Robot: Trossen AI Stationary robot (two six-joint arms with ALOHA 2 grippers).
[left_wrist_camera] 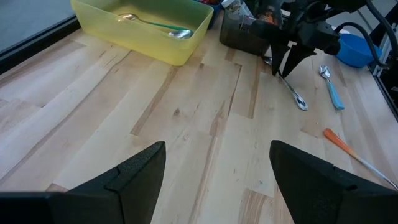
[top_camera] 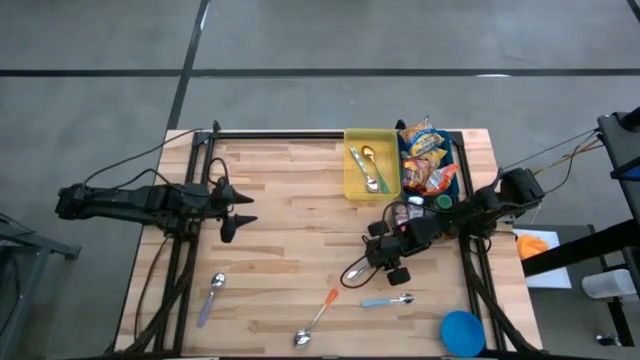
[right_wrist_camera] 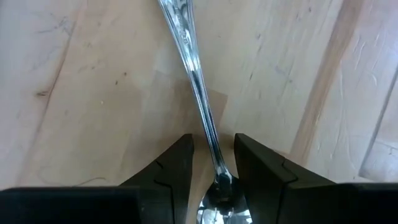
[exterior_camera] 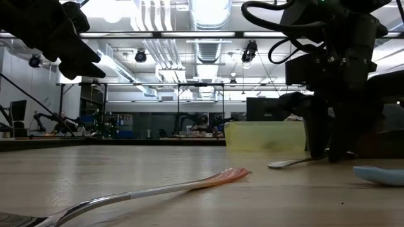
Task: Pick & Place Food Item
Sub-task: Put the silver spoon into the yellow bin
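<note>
A plain metal spoon [right_wrist_camera: 186, 50] lies on the wooden table right of the middle, its handle's end toward the left arm. My right gripper [right_wrist_camera: 214, 140] stands over the spoon's neck, pointing steeply down and part open around it; it also shows in the high view [top_camera: 380, 262]. Snack packets [top_camera: 425, 150] fill a blue bin at the far right. My left gripper [left_wrist_camera: 217, 155] hangs open above the table's left half, holding nothing. My right gripper has the spoon's thin neck, next to the bowl, between the two fingers a little behind their tips. The thin shaft runs out between the tips with a gap on each side. The fingers come from above. The spoon's bowl [exterior_camera: 278, 165] rests on the table.
A yellow bin [top_camera: 352, 185] at the far edge holds two spoons. On the near part of the table lie a blue-handled spoon [top_camera: 212, 298], an orange-handled one [top_camera: 320, 318], another blue-handled one [top_camera: 388, 299] and a blue round bowl [top_camera: 462, 330]. Bare wood lies between the arms.
</note>
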